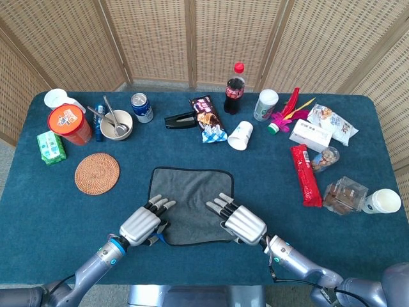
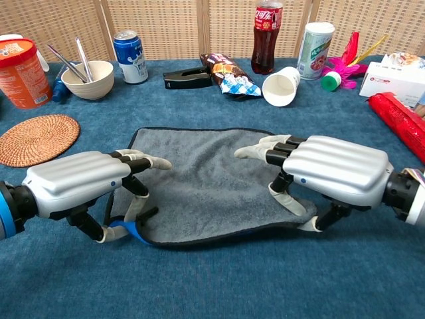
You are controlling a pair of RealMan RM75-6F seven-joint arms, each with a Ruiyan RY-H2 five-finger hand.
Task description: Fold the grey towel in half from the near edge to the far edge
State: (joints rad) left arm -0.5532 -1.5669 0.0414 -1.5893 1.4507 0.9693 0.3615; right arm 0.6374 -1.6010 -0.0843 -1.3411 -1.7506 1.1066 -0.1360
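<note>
Here, the lines that matter for the fold:

Towel: the grey towel [image 2: 206,179] lies flat on the blue table [image 1: 358,249], near the front edge and between the two arms. Its far edge runs straight, side to side, on the side towards the bottle and cups; its near edge is rumpled and slightly raised off the cloth.

Near left corner: the towel's blue underside [image 2: 133,230] peeps out from under the hem, just where the left hand works.

Left hand: the left hand [image 2: 80,189] sits over the near left corner, thumb below and fingers above the hem. It looks clamped on the edge, though the contact itself is partly hidden.

Right hand: the right hand [image 2: 332,169] covers the near right corner, thumb tucked under the hem and fingers [image 2: 255,149] stretched over the top. It too appears to pinch the edge.

Key relation: both hands sit at the near edge, one at each corner and about level with each other. The rest of the towel lies straight ahead of them, away from the robot.

Judgement: the fold axis runs left to right across the middle, so both corners would need to travel forward together, evenly, to land on the far edge.

Beyond the towel: a woven coaster [image 1: 97,173] lies to the left, well apart; a tipped paper cup [image 1: 241,135] and a snack bag [image 1: 208,118] lie past the far edge.
</note>
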